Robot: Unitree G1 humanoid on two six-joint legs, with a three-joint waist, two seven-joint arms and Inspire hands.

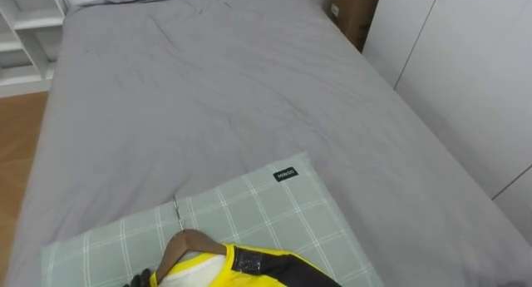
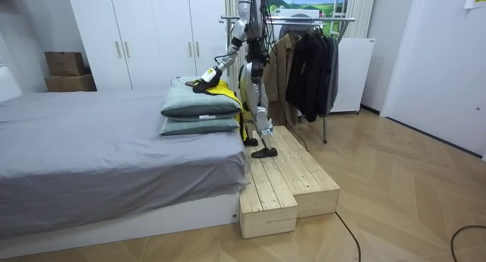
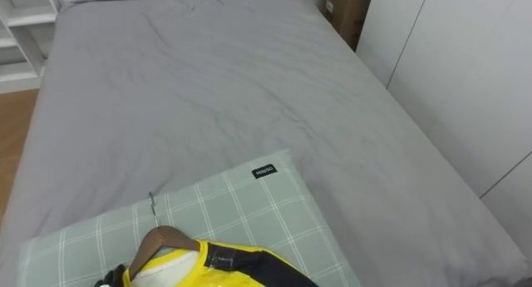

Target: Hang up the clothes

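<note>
Your robot stands on the wooden platform (image 2: 281, 182) at the pillow end of the bed (image 1: 208, 96), whose grey sheet lies loosely creased. The white wardrobe (image 2: 144, 34) runs along the bed's far side in the room view. Behind the robot you have the clothes rack (image 2: 304, 20), with dark coats (image 2: 307, 64) hanging on it.

Two pillows (image 2: 199, 108) are stacked at the bed's end, the top one in pale green check. On it lies the yellow garment (image 1: 249, 266), the thing you are to hang. It is bright yellow with a glossy black band along its shoulder and a white lining showing inside the collar. The cloth drapes off the pillow's edge toward the robot.

The wooden hanger (image 1: 187, 241) sits in the garment's neck. Its brown shoulder curves up out of the collar, and its thin metal hook lies flat on the pillow, pointing toward the far end of the bed.

The left arm stretches forward and down from the shoulder. The left hand (image 2: 205, 82) rests at the garment on the top pillow, just beside the hanger's left end. You cannot tell whether its fingers are closed on anything.
</note>
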